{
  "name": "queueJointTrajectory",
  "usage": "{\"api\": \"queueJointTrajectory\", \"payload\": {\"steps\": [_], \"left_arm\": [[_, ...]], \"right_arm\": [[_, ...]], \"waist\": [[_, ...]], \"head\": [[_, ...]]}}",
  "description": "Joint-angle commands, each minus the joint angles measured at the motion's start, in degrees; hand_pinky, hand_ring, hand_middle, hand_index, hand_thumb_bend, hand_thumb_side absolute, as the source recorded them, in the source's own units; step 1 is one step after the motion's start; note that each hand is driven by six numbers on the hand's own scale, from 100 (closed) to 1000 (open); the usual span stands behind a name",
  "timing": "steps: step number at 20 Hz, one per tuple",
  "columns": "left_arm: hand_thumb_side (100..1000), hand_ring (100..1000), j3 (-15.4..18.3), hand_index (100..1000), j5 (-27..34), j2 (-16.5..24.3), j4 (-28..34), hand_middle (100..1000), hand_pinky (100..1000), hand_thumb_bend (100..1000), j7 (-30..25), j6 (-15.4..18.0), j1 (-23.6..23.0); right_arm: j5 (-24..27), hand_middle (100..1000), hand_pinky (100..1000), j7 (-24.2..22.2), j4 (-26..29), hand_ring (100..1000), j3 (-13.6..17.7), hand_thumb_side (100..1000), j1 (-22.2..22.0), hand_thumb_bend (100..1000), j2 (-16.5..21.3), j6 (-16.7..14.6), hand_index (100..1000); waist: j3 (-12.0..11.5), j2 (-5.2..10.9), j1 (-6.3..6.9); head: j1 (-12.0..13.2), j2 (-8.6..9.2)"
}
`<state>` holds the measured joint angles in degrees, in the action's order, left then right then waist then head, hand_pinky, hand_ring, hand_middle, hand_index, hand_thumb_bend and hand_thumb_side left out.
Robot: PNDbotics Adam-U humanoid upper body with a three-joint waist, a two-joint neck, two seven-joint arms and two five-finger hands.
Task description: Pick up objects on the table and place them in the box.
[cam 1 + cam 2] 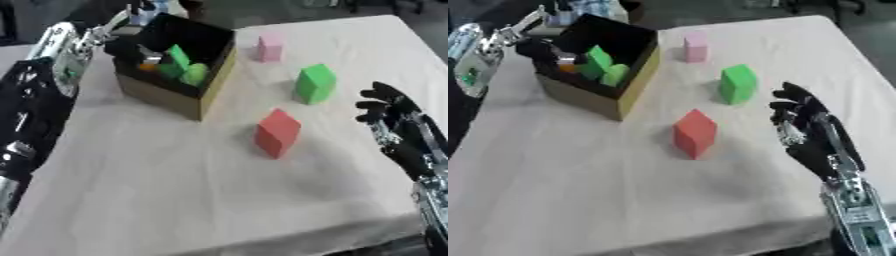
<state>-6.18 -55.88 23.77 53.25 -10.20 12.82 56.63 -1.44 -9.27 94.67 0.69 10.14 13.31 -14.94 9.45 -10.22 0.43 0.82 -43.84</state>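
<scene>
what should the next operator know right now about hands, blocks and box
Left hand: up at the box's far left rim, state unclear.
Right hand: open, empty, hovering right of the green block.
Box: far left, already holds green pieces and something orange.
Still on the table: red block in the middle, green block behind it, pink block farthest back.
Left to do: box those three; the green block looks closest to the right hand.

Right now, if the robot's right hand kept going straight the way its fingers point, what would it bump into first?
Probably the green block. The right hand is open, its fingers pointing up the table and a bit left, and that block stands just beyond the fingertips. The red block sits off to the left of that line. Depth is hard to judge.
</scene>
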Motion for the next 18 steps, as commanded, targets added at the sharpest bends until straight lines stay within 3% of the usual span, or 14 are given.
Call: {"api": "queueJointTrajectory", "payload": {"steps": [1, 2, 4, 10, 14, 18], "left_arm": [[724, 795, 2.1, 884, 2.6, 3.9, 4.6, 798, 878, 863, 1.2, -0.3, -0.7], [723, 783, 2.7, 877, 3.5, 4.6, 6.1, 782, 871, 839, 2.0, -0.2, -1.5], [667, 724, 4.5, 833, 5.4, 5.4, 9.1, 695, 844, 671, 3.8, 0.3, -3.7], [616, 673, 7.4, 796, 10.9, 7.5, 18.0, 627, 824, 575, 9.2, 0.6, -12.2], [613, 661, 7.8, 787, 14.4, 8.0, 23.8, 613, 820, 536, 11.5, -0.8, -18.0], [621, 659, 8.3, 785, 18.0, 7.5, 29.6, 609, 822, 508, 11.4, -2.5, -23.8]], "right_arm": [[-0.5, 807, 703, 0.4, 0.6, 792, 0.8, 442, 1.3, 100, 1.7, -0.3, 920], [-0.7, 807, 703, 0.5, 0.6, 792, 0.9, 440, 1.7, 100, 2.3, -0.4, 921], [-1.3, 808, 706, 0.9, 0.5, 793, 1.3, 420, 3.2, 100, 4.2, -0.8, 923], [-4.7, 817, 717, 0.5, -2.3, 798, 0.1, 389, 10.1, 100, 12.4, -2.5, 937], [-7.8, 842, 728, -2.3, -6.1, 809, -3.8, 414, 15.1, 100, 18.1, -5.0, 967], [-11.0, 893, 755, -5.8, -10.3, 848, -9.4, 431, 20.0, 247, 23.9, -8.5, 995]], "waist": [[-0.2, 1.5, -1.02], [-0.4, 1.5, -1.08], [-0.8, 1.52, -1.28], [-2.3, 1.51, -1.95], [-3.3, 1.34, -2.22], [-4.3, 1.28, -2.38]], "head": [[-0.3, -0.28], [-0.4, -0.28], [-0.5, -0.28], [-1.1, -0.28], [-1.4, -0.28], [-1.9, -0.28]]}}
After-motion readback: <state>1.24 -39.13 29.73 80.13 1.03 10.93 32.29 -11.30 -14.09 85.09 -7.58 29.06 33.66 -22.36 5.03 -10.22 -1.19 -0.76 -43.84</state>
